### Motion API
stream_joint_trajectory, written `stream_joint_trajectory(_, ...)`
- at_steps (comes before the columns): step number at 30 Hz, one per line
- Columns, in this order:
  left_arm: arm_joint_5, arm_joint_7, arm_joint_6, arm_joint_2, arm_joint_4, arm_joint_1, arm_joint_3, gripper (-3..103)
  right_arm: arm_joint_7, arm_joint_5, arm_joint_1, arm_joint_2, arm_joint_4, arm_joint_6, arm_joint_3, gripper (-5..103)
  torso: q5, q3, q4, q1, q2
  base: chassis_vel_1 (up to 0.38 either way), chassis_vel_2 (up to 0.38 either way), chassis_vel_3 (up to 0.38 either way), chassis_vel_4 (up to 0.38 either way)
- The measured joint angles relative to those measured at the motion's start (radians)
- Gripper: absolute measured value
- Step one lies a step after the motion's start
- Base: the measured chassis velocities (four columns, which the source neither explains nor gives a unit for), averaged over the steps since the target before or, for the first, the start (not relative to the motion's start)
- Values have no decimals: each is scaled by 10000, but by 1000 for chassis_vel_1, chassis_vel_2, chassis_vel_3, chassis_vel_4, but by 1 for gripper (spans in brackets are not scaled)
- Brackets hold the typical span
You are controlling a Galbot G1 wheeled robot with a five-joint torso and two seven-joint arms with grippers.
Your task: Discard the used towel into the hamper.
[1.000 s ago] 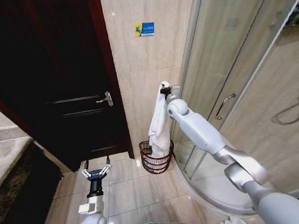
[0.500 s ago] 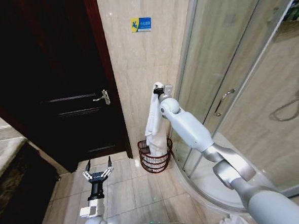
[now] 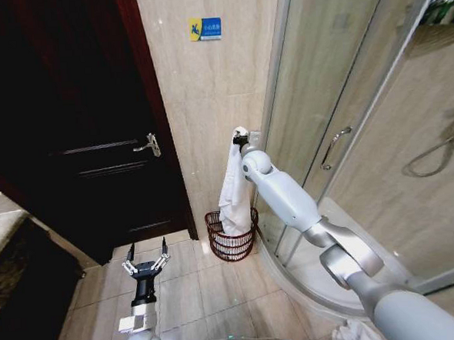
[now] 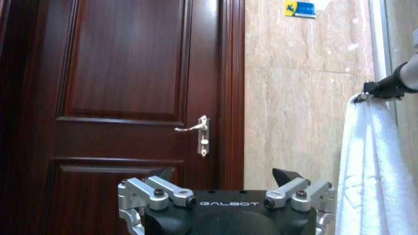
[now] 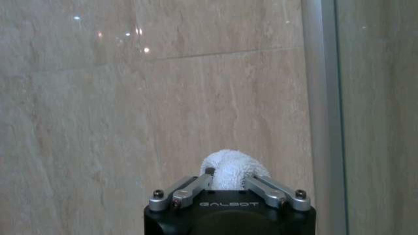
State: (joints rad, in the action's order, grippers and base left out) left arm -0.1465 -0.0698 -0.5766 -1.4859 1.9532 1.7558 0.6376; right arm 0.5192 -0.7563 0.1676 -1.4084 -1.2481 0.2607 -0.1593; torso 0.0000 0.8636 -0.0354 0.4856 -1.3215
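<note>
Right gripper (image 3: pixel 239 141) pinches the top of the towel (image 3: pixel 232 191), held high against the tiled wall (image 3: pixel 207 102). In the right wrist view a white bunch of towel (image 5: pixel 232 170) pokes up between the closed-in fingers (image 5: pixel 189 191).

Towel hangs straight down from the grip in a long fold. Its lower end reaches into the open top of the hamper (image 3: pixel 231 235), or at least to the rim; cannot tell if it touches the bottom.

Hamper stands on the floor tiles (image 3: pixel 196 287) at the foot of the wall, between the dark door (image 3: pixel 79 148) and the glass shower screen (image 3: pixel 338 94).

Left gripper (image 3: pixel 146 264) is parked low over the floor, well apart from the hamper, fingers spread, nothing between them. From its wrist view the hanging towel (image 4: pixel 372 166) shows at one side, the door handle (image 4: pixel 199 134) ahead.

Progress, as judged: towel is picked up and lined up over the hamper. Left to do: lower or let go so the whole towel drops inside. Risk: a long fold may drape over the rim.
</note>
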Motion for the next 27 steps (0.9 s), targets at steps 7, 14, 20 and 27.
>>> stream_joint_trajectory(7,44,23,-3,-26,27,58,33,100,16,-17,-15,68,13,-4,-16,3,0,-213,1,-186,399,0,0,0,0)
stream_joint_trajectory(14,89,79,0,-63,12,62,16,100,-2,-24,11,270,29,-9,71,3,0,-444,1,-384,829,0,0,0,0)
stream_joint_trajectory(20,66,80,2,-35,14,65,66,100,-18,-16,189,610,-67,-9,196,3,2,-609,3,-518,1129,0,0,0,0)
stream_joint_trajectory(27,22,79,-41,-51,-133,27,-39,100,66,-66,249,769,-429,-6,35,3,0,-824,2,-696,1523,0,0,0,0)
